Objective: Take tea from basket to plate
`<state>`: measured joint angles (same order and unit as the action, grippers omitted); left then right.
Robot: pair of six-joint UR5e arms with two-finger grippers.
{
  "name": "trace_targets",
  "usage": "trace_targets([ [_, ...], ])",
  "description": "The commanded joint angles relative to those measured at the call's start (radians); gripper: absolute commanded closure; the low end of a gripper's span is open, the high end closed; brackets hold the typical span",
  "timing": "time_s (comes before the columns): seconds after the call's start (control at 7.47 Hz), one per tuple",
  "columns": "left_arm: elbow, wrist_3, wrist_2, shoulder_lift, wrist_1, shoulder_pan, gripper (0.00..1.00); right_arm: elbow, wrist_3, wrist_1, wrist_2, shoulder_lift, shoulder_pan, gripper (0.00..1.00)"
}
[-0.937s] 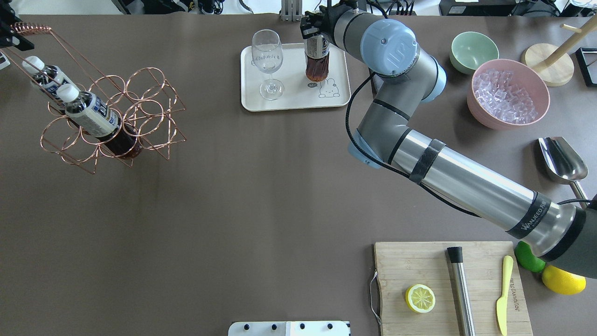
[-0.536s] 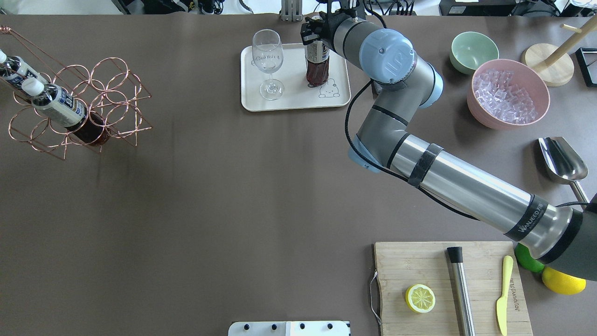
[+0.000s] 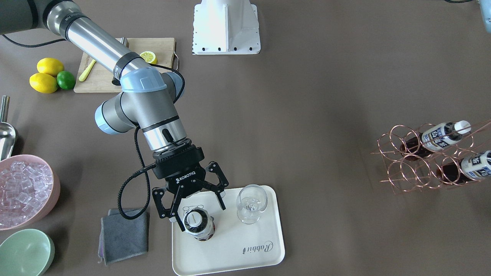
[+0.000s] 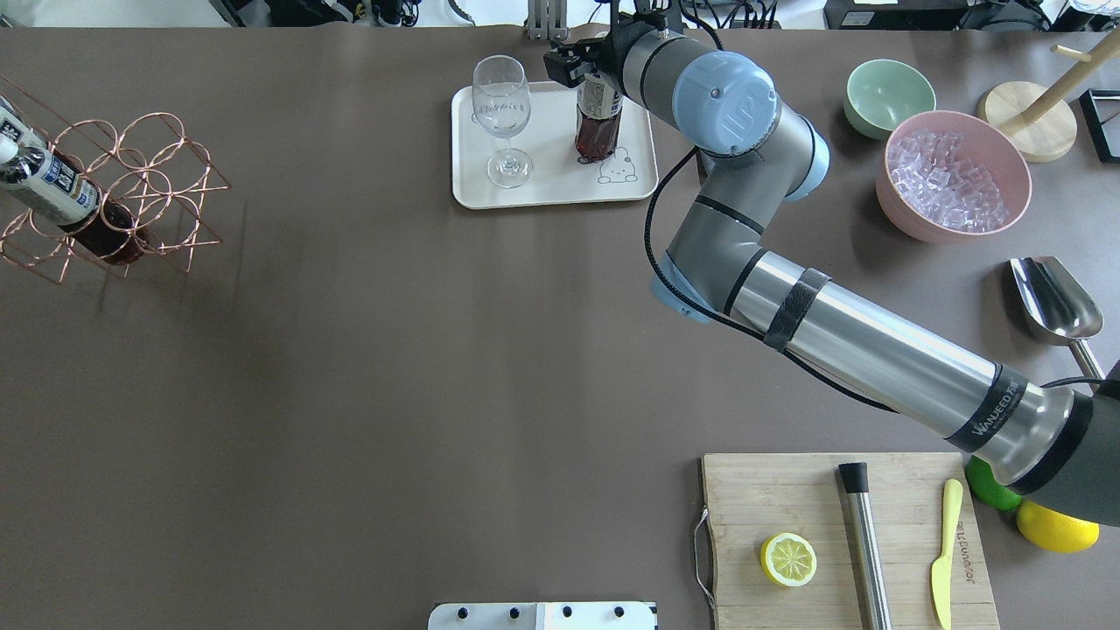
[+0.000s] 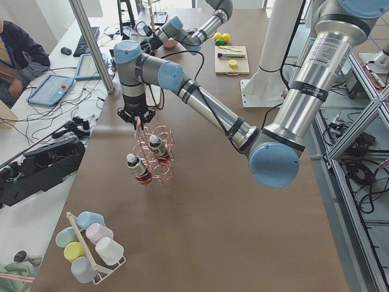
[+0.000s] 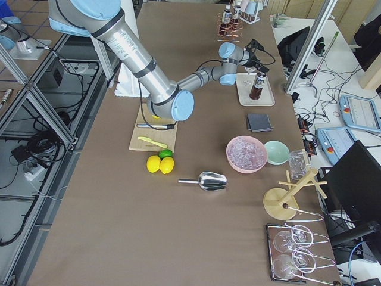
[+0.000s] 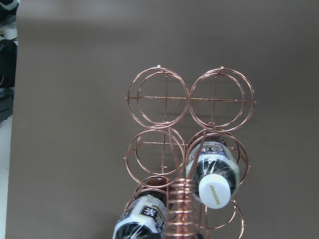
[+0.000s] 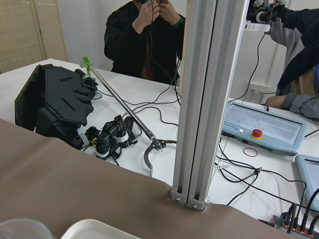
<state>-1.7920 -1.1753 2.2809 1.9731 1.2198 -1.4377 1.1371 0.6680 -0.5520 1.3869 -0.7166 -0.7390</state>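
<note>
The jaws of the right gripper [image 3: 191, 209] stand wide apart, one finger on either side of the tea [image 3: 197, 224] and neither visibly pressing on it. In the front-facing view this is in the lower middle of the frame. The bottle stands upright on the left part of the plate [image 3: 230, 249], its white cap facing the camera. A wine glass [image 3: 251, 203] stands just beside it on the same plate, apart from both the bottle and the fingers. Far off at the right edge of that view is the basket [image 3: 420, 163], tilted, with two more bottles [image 3: 441, 140] [image 3: 475, 165] lying in its rings and the other slots empty. In the side view from the robot's left, the left gripper [image 5: 138, 120] sits at the top of the basket's handle and the basket appears to hang beneath it. Those jaws are clamped on the wire. Judging from how things lie, the main part of the task looks done: one tea is out of the basket, on the plate, and seemingly let go. What seems left is for the right gripper to lift clear, straight up rather than sideways, so a finger does not catch the cap or brush the glass. The basket also looks yet to be set down. The task sentence does not say whether the other two bottles are meant to follow.
</note>
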Motion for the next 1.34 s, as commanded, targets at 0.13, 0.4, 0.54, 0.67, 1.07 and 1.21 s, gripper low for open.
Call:
trace_targets([
  [0.13,0.176,-0.148,-0.006,-0.005,0.169,-0.055,1.0,0.137,0.001,-0.105,0.206,-0.041,-0.119,0.0],
  [0.4,0.253,-0.162,-0.011,-0.007,0.254,-0.061,1.0,0.35,0.002,-0.319,0.288,-0.197,-0.166,0.0],
  [0.54,0.261,-0.162,-0.015,-0.007,0.266,-0.061,1.0,0.419,0.001,-0.354,0.316,-0.295,-0.213,0.0],
  [0.67,0.26,-0.162,-0.03,-0.007,0.267,-0.063,1.0,0.573,-0.001,-0.517,0.375,-0.455,-0.25,0.0],
  [1.07,0.247,-0.153,-0.041,-0.008,0.254,-0.059,1.0,0.642,-0.005,-0.883,0.638,-0.565,-0.45,0.0],
  [1.21,0.234,-0.152,-0.043,-0.008,0.251,-0.058,1.0,0.676,-0.01,-0.899,0.732,-0.707,-0.536,0.0],
])
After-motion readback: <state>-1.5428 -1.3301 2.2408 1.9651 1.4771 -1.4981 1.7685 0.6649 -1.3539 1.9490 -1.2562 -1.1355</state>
